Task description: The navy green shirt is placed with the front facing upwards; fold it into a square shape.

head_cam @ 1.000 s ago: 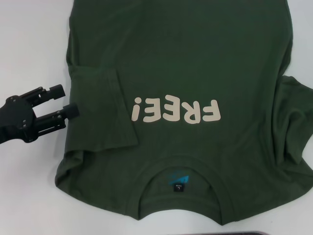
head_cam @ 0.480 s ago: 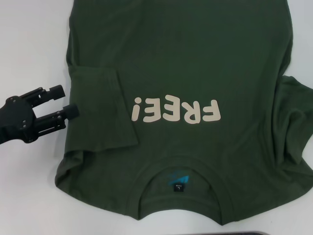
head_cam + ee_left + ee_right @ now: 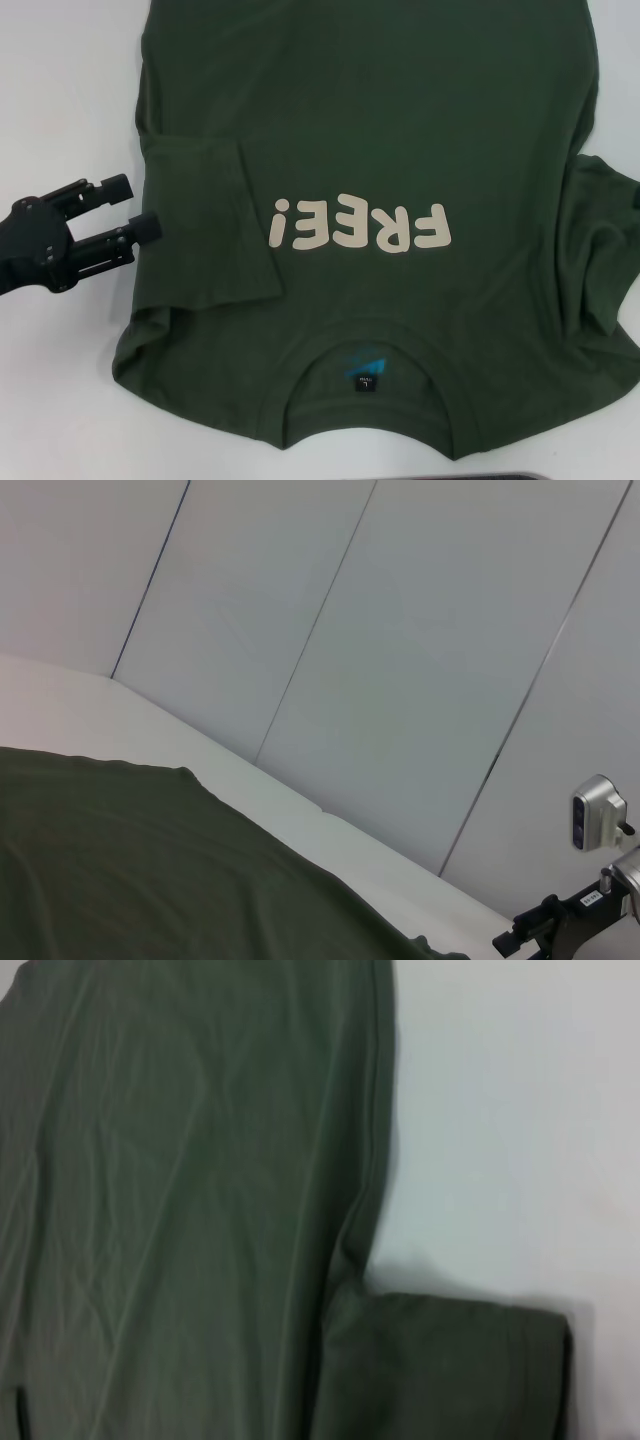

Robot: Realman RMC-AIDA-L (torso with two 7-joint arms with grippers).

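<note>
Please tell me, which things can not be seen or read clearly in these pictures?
- Navy green shirt: its hem is cut off by the head view's top edge; the right sleeve by the right edge.
- Neck tag: print too small, head view.
- Right hand: only partly in view.
- Left hand: open beside the shirt; absent from its own wrist view.

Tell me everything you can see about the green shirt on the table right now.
The navy green shirt is a dark olive short-sleeved tee of soft, cotton-looking fabric, lying front up on the white table. Its ribbed collar is nearest the robot, so the cream FREE! lettering reads upside down. A small black-and-blue neck tag shows inside the collar. The left sleeve is folded in over the chest; the right sleeve lies spread out and rumpled. The open left hand sits at the shirt's left edge, gripping nothing.
</note>
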